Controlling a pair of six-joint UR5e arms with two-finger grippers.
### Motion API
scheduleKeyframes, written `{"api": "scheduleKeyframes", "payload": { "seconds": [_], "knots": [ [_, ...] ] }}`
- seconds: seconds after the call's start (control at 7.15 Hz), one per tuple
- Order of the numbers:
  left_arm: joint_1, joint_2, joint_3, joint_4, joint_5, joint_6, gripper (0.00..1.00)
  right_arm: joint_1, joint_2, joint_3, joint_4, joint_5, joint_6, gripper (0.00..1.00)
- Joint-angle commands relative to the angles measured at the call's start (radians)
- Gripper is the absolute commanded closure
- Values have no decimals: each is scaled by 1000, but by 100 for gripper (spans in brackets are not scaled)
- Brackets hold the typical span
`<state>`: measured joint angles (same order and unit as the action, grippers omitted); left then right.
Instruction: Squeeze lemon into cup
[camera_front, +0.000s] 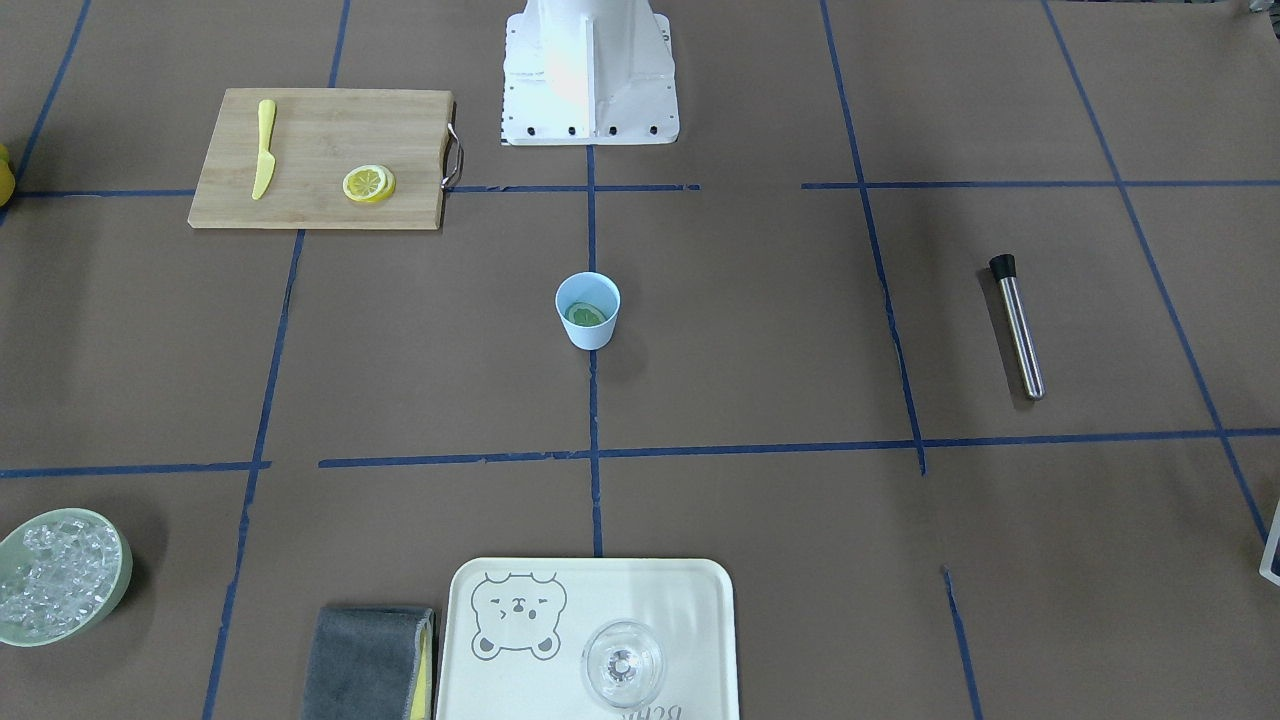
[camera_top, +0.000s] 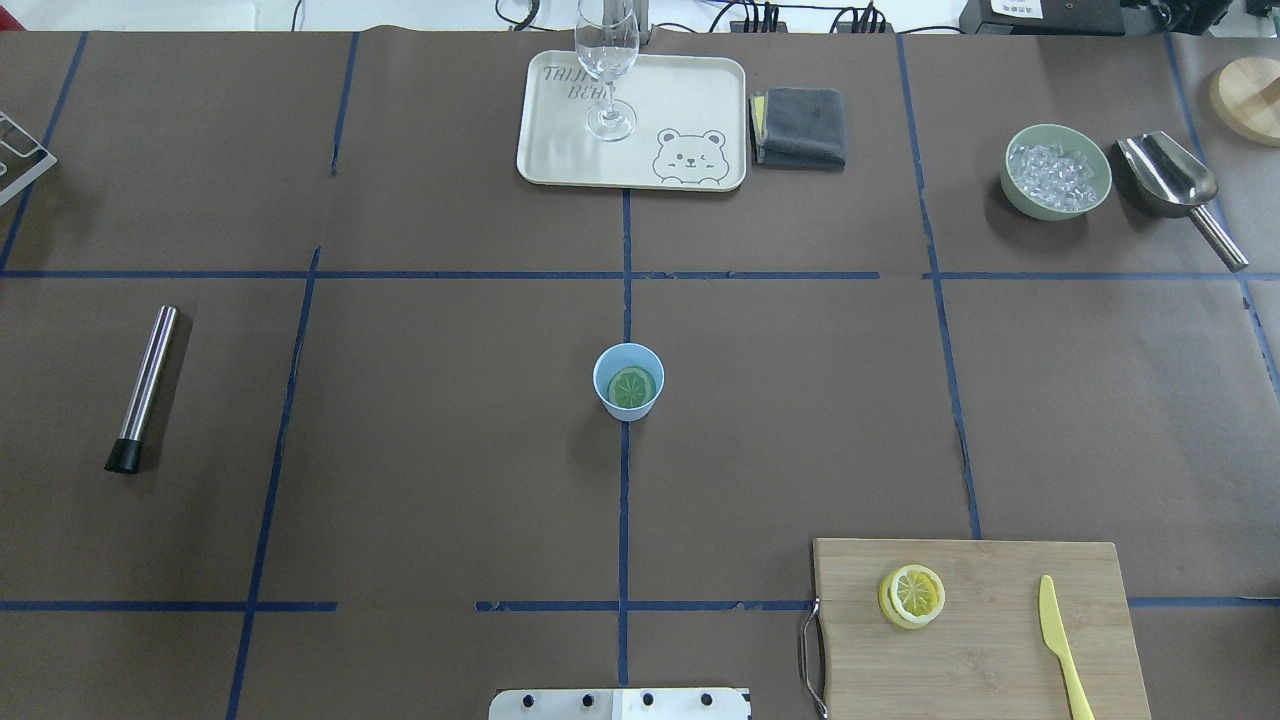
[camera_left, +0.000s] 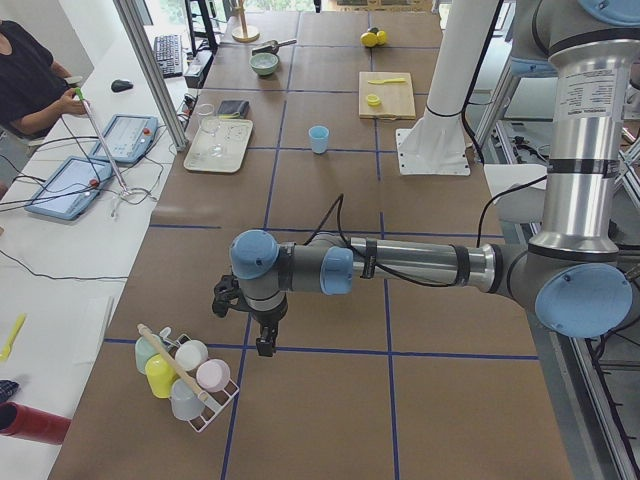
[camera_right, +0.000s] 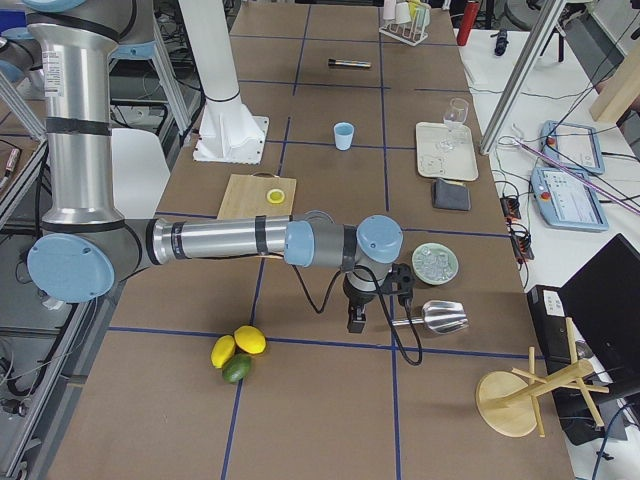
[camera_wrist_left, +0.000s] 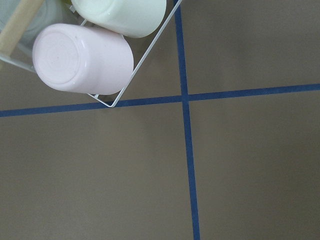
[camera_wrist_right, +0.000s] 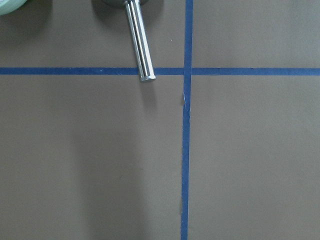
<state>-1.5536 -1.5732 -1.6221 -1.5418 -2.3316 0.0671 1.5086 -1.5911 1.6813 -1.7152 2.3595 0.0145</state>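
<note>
The lemon slice (camera_front: 368, 183) lies flat on a wooden cutting board (camera_front: 310, 130), on top of another slice; it also shows in the overhead view (camera_top: 912, 595). The light-blue cup (camera_front: 588, 310) stands upright at the table's centre (camera_top: 628, 381) with a green citrus slice inside. My left gripper (camera_left: 264, 343) hangs over the table's far left end, beside a rack of cups, far from the cup. My right gripper (camera_right: 355, 318) hangs over the far right end by a metal scoop. I cannot tell whether either is open or shut.
A yellow knife (camera_top: 1062, 640) lies on the board. A metal muddler (camera_top: 142, 388) lies on the left. A tray (camera_top: 690, 100) holds a clear glass (camera_top: 607, 70); beside it are a grey cloth (camera_top: 802, 125), an ice bowl (camera_top: 1058, 170) and a scoop (camera_top: 1175, 185). Whole lemons (camera_right: 238, 348) lie near the right arm.
</note>
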Motion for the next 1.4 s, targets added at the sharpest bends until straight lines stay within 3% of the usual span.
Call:
{"api": "scheduleKeyframes", "payload": {
  "seconds": [0.0,0.28,1.26],
  "knots": [
    [0,-2,-1,6,0,7,0,-1,2,-17,2,1,-5,0],
    [0,-4,2,0,-2,7,0,-1,-3,-18,79,-3,4,0],
    [0,-13,-2,14,3,6,0,-4,0,-20,89,-2,10,0]
  ]
}}
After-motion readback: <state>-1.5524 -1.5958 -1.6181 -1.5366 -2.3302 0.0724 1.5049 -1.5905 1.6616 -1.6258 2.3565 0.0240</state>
